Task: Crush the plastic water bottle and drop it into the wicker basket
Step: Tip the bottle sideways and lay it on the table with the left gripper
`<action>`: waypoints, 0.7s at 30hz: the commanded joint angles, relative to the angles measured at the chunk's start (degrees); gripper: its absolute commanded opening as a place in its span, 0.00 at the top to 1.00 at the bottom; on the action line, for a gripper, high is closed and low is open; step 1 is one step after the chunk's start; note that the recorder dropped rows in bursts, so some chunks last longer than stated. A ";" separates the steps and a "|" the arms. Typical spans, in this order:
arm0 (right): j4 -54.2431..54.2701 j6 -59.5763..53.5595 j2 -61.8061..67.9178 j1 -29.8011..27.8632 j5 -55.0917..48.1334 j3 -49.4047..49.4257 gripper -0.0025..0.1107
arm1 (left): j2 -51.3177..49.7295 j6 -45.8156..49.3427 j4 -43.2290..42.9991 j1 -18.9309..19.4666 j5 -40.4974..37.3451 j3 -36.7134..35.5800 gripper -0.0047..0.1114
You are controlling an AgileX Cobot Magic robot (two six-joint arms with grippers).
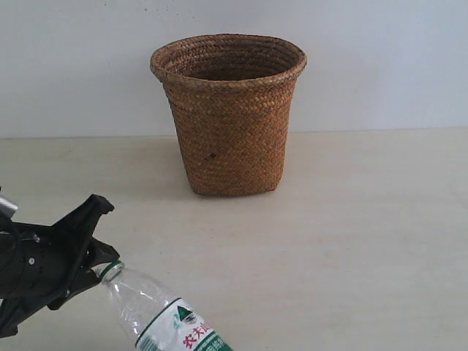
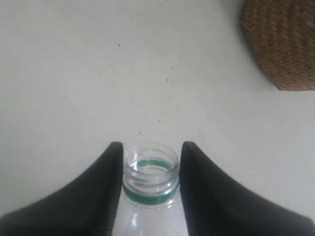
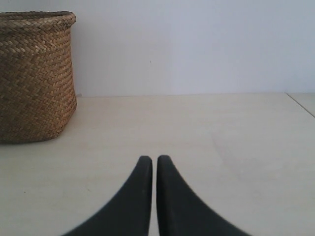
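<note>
The wicker basket point(image 1: 228, 117) stands upright at the back middle of the table; its dark spot faces the camera. The plastic water bottle point(image 1: 157, 311) is tilted at the bottom left. It has no cap, its green neck ring points up-left, and its lower part is cut off by the frame. My left gripper point(image 1: 104, 257) is shut on the bottle's neck. In the left wrist view the black fingers point(image 2: 106, 187) hug both sides of the open neck point(image 2: 150, 172) at the left gripper point(image 2: 151, 145). My right gripper point(image 3: 154, 158) is shut and holds nothing; the exterior view does not show it.
The basket's base point(image 2: 283, 44) sits ahead and to one side of the bottle mouth. The basket point(image 3: 34, 73) also shows beside the right gripper. A pale wall point(image 1: 380, 58) rises behind the beige table point(image 1: 351, 241).
</note>
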State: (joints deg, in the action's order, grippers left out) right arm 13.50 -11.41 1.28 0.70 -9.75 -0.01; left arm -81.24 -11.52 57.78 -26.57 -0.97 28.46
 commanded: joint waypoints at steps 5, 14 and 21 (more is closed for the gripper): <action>-0.30 -0.14 -0.17 -0.20 0.52 0.01 0.97 | 1.88 -9.77 1.92 0.09 5.14 -0.15 0.73; -0.30 -0.14 -0.17 -0.20 1.37 0.01 0.97 | 1.88 -13.74 1.47 0.09 8.47 -0.15 0.54; -0.30 -0.14 -0.17 -0.20 1.37 0.01 0.97 | 2.43 4.27 -17.38 0.18 6.92 2.97 0.57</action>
State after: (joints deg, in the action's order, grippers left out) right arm 13.50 -11.41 1.28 0.70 -9.05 -0.01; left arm -79.82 -17.16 50.60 -26.57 7.49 29.26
